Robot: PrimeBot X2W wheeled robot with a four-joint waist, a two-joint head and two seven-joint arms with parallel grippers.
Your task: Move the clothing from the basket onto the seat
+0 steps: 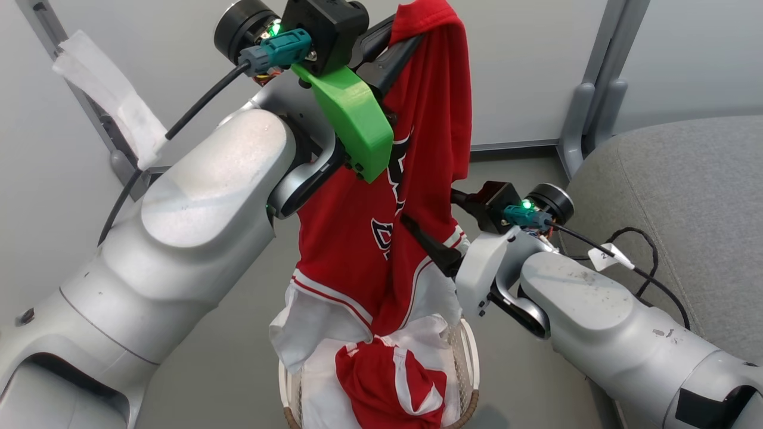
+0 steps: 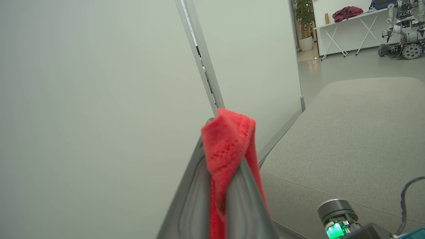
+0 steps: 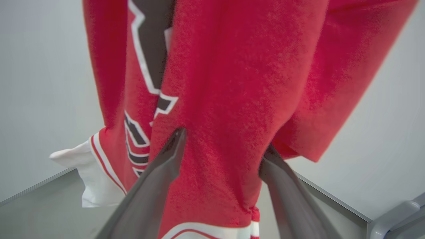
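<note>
Two-handed job going on: left gripper (image 2: 229, 139) is pinching the jersey (image 1: 357, 238) by its top fold, right gripper (image 3: 225, 141) is sitting spread apart around the hanging fabric.

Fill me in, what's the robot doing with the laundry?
The left gripper has a red jersey pinched at its top and holds it high above the basket, its hem reaching the pile. The right gripper is open, its fingers either side of the hanging cloth. The red shorts lie in the basket on a white sheet. The jersey is not yet on the grey seat at the right.
</note>
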